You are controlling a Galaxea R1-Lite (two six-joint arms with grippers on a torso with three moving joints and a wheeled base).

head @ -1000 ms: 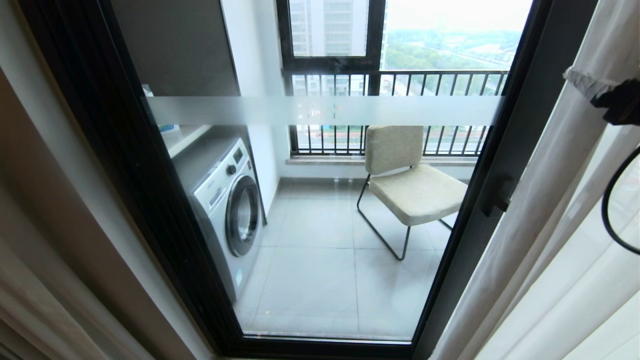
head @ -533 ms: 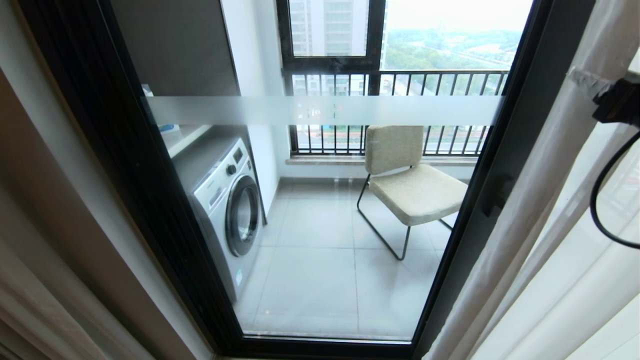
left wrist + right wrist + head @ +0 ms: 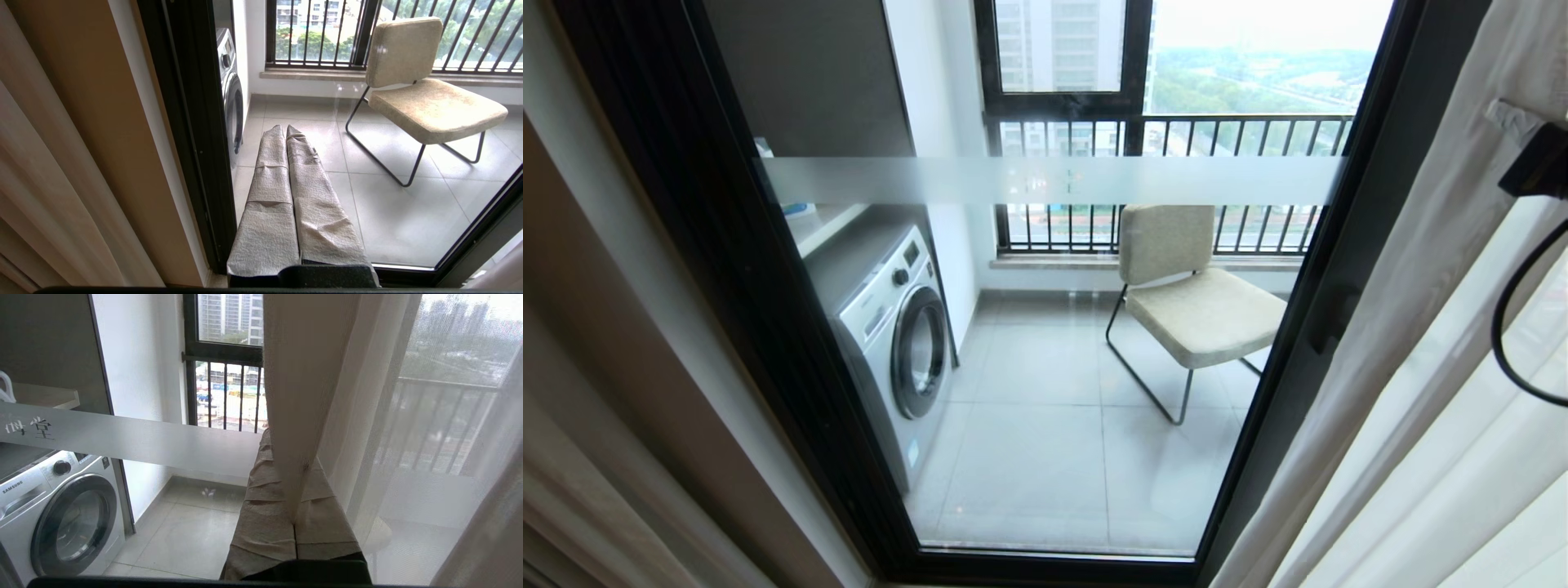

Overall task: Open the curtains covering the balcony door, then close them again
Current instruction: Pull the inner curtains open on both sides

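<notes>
Balcony door (image 3: 1045, 327): black-framed glass panel, uncovered across the middle of the head view; frosted band (image 3: 1045, 180) at mid-height.

Curtains (image 3: 1405, 343): gathered at 3 o'clock of the head view, thin see-through layer beside a thicker cream fold. A further beige panel (image 3: 596, 457) at 8 o'clock.

Right gripper (image 3: 295, 486): clamped on the front edge of the thicker curtain fold, fabric pinched between the padded fingers (image 3: 261, 522); at 3 o'clock in the head view.

Left gripper (image 3: 286, 134): pressed together, empty, parked low facing the glass.

Progress, as judged: opening done, glass exposed. Remaining: drawing the gripped fold toward 9 o'clock across the door until covered.

Beyond glass: washing machine (image 3: 890, 343), chair (image 3: 1192, 294).
</notes>
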